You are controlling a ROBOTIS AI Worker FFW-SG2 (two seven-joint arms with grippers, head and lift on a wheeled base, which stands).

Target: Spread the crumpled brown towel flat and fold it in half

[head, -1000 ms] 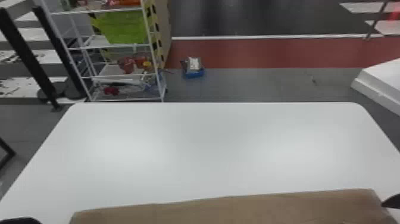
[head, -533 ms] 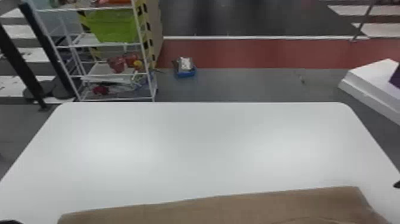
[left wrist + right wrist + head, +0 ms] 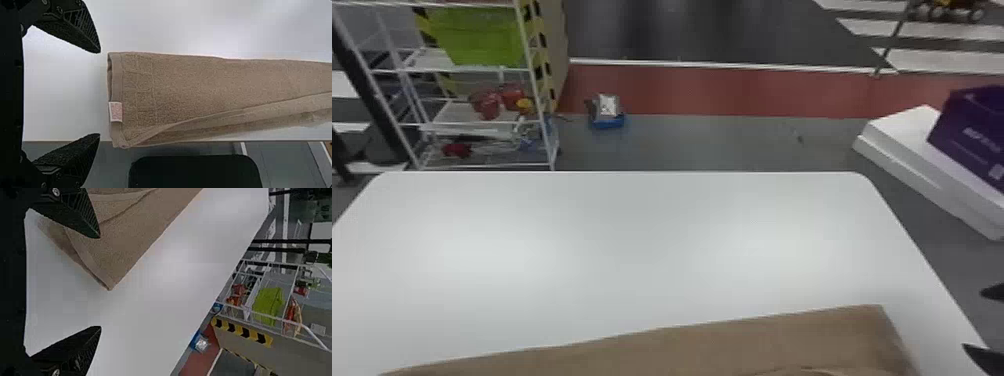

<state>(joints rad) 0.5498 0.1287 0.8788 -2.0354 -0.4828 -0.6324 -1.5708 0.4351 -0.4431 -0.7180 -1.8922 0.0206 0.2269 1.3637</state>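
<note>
Brown towel, layered, by the near side of the table, long axis roughly left-right. Left gripper spread, empty, towel's short end just past its tips. Right gripper also spread, empty; towel's to its left, corner near. Can't tell which arm's nearer; I'd line up both ends. Label has reddish print, purple box pale lettering.
</note>
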